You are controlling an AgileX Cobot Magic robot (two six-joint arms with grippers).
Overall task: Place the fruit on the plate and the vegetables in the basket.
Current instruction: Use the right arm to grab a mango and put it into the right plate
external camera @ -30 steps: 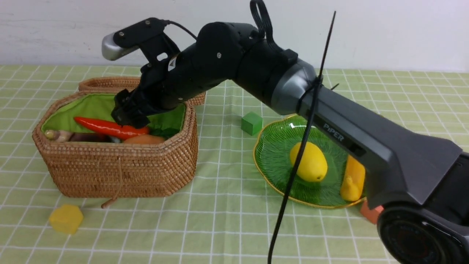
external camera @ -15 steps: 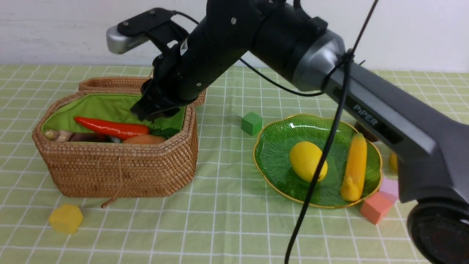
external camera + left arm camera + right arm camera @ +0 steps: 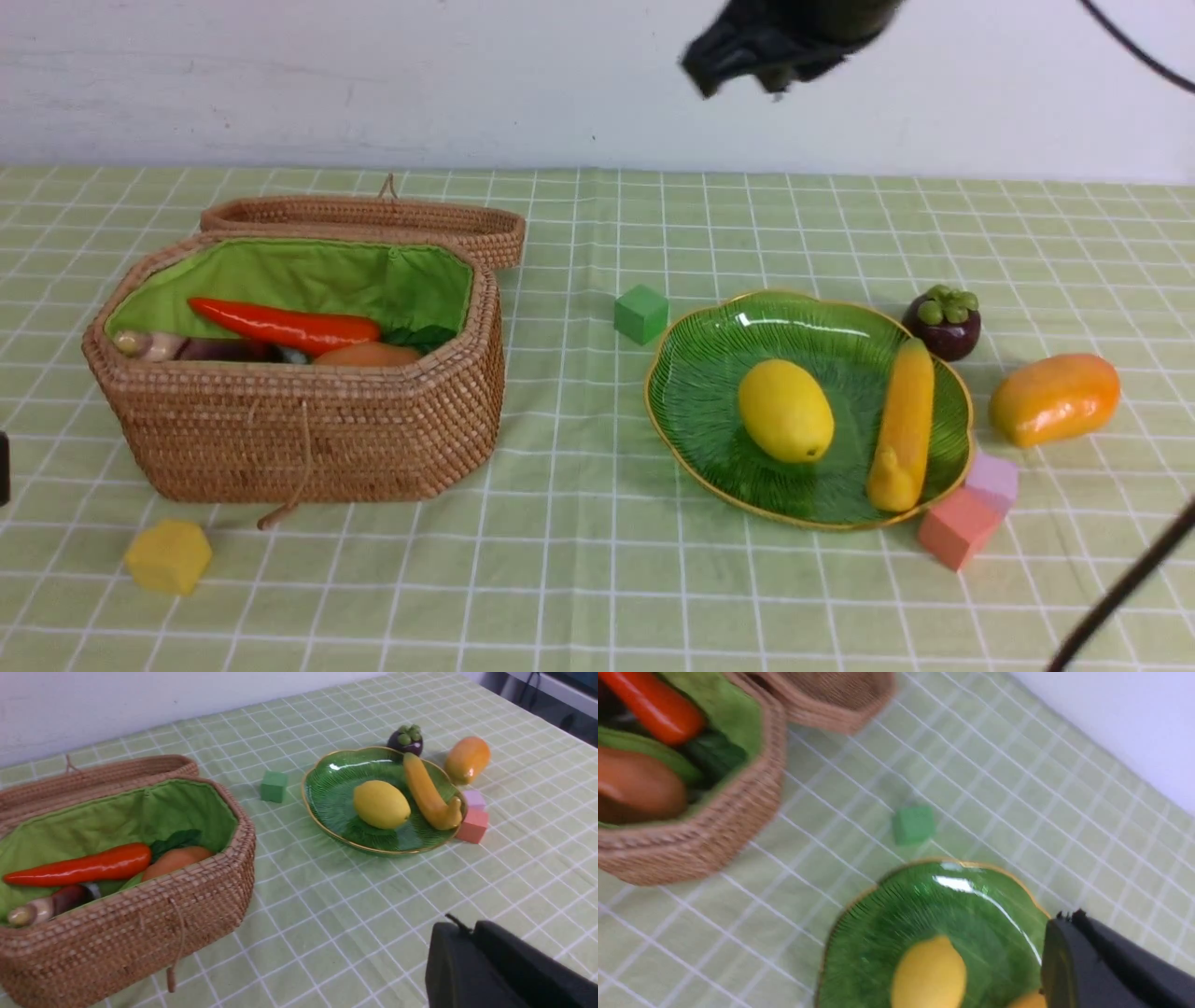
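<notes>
The wicker basket (image 3: 299, 439) stands open at the left with a red pepper (image 3: 280, 325), a brownish potato (image 3: 369, 355) and a dark eggplant (image 3: 215, 350) inside. On the green plate (image 3: 709, 373) lie a lemon (image 3: 786, 411) and a banana (image 3: 904, 425). The mango (image 3: 1055, 399) rests on the cloth to the right of the plate. My right gripper (image 3: 738, 56) is blurred, high above the table, shut and empty; in its wrist view it (image 3: 1069, 915) hangs over the plate's (image 3: 971, 900) far rim. My left gripper (image 3: 462, 926) is shut and empty, high over the cloth near the front.
A dark mangosteen (image 3: 943, 322) sits behind the plate's right side. Foam blocks lie about: a green one (image 3: 641, 315) between basket and plate, a yellow one (image 3: 169, 556) in front of the basket, and a salmon one (image 3: 954, 527) and a lilac one (image 3: 994, 476) against the plate's front right rim.
My right gripper, open over the basket before, shut, and the arm swung up and to the right, uncovering the plate, mango and mangosteen.
</notes>
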